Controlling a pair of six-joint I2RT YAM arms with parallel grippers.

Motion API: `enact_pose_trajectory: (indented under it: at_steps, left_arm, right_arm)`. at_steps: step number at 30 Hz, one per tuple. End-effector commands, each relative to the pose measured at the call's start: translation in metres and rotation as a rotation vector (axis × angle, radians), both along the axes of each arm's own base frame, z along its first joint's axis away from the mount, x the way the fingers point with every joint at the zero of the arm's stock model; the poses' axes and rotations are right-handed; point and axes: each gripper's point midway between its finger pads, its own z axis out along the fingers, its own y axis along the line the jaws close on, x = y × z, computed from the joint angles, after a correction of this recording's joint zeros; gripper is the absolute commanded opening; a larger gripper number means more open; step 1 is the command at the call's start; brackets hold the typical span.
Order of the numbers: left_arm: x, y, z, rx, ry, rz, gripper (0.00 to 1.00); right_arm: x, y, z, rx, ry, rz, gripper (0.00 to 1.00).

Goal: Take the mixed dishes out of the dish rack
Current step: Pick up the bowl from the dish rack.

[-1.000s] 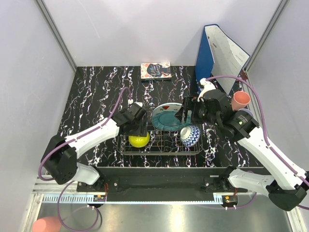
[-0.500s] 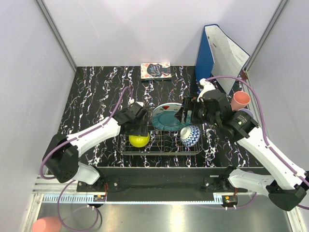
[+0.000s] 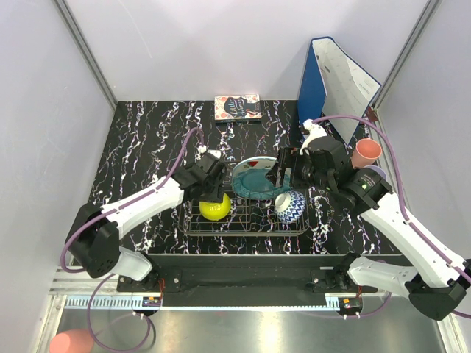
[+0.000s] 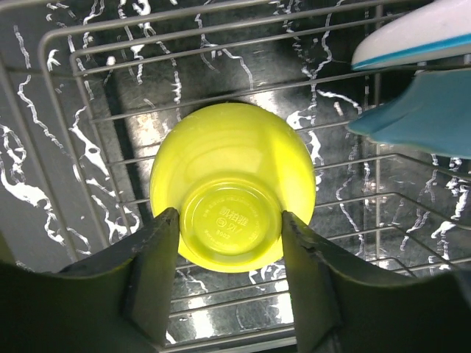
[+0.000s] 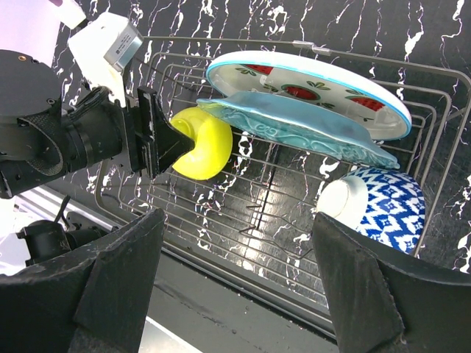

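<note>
left gripper (image 4: 227,237) is clamped on the yellow-green bowl (image 4: 232,165), inside the dish rack (image 3: 243,230) at the middle of the worktop's front edge. right gripper (image 5: 246,250), fingers wide apart, hovers above the rack's right end.
</note>
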Motion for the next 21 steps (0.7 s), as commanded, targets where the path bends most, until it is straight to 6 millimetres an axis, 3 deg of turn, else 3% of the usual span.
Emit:
enact_pose_trajectory:
  at_steps: [1, 7, 12, 16, 21]
  left_arm:
    - [0.0, -0.005, 0.002, -0.017, -0.001, -0.011, 0.48]
    - [-0.001, -0.004, 0.001, -0.015, 0.002, -0.013, 0.29]
    - [-0.002, -0.004, 0.001, -0.015, 0.001, -0.018, 0.0]
    - [0.0, -0.002, 0.008, -0.014, -0.025, -0.019, 0.0]
    - [0.006, 0.001, 0.042, -0.033, -0.104, -0.019, 0.0]
  right_arm:
    - [0.003, 0.009, 0.009, 0.028, -0.032, 0.023, 0.89]
    - [0.004, 0.009, 0.006, 0.027, -0.025, 0.023, 0.89]
    - [0.004, 0.009, 0.005, 0.027, -0.025, 0.019, 0.89]
    - [0.004, 0.009, 0.007, 0.031, -0.028, 0.018, 0.89]
    - [0.005, 0.011, 0.02, 0.057, -0.046, 0.017, 0.89]
